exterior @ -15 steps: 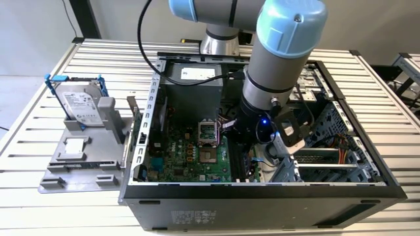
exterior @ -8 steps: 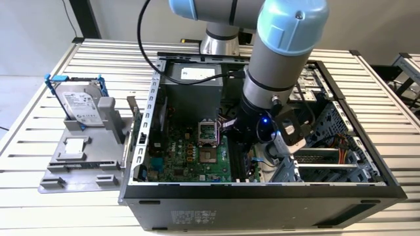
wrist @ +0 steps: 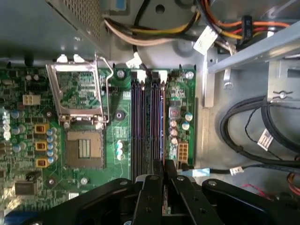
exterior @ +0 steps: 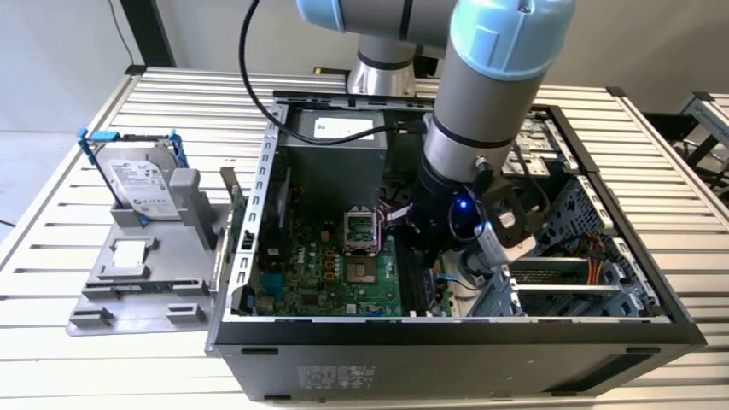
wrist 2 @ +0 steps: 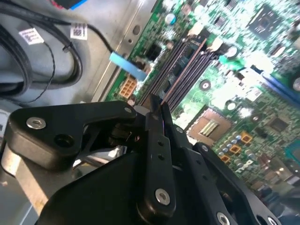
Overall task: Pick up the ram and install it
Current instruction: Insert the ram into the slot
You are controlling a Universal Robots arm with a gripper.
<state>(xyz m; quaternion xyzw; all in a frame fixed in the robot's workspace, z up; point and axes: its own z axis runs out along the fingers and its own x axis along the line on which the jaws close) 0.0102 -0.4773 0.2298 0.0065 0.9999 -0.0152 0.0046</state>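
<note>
Exterior view: the gripper point(exterior: 439, 248) is sunk inside the open computer case point(exterior: 456, 329), low over the motherboard point(exterior: 330, 265). The hard drive point(exterior: 142, 179) stands well apart from the fingers, outside the case. It carries a pale label, not legible.

First wrist view: the fingers point(wrist: 151, 201) are clenched on a thin board seen edge-on, judged to be the ram point(wrist: 164, 205). The memory slots point(wrist: 147, 126) run straight out beyond the fingertips, with pale latches point(wrist: 138, 74) at their far end. White tags point(wrist: 205, 40) hang on cables beyond the slots, print unreadable.

Second wrist view: the slots point(wrist 2: 187, 70) lie right at the fingertips, and the ram is judged not yet seated.

Recommendation: keep the edge parallel to one slot, confirm latches open, and press down evenly without tilting.
</note>
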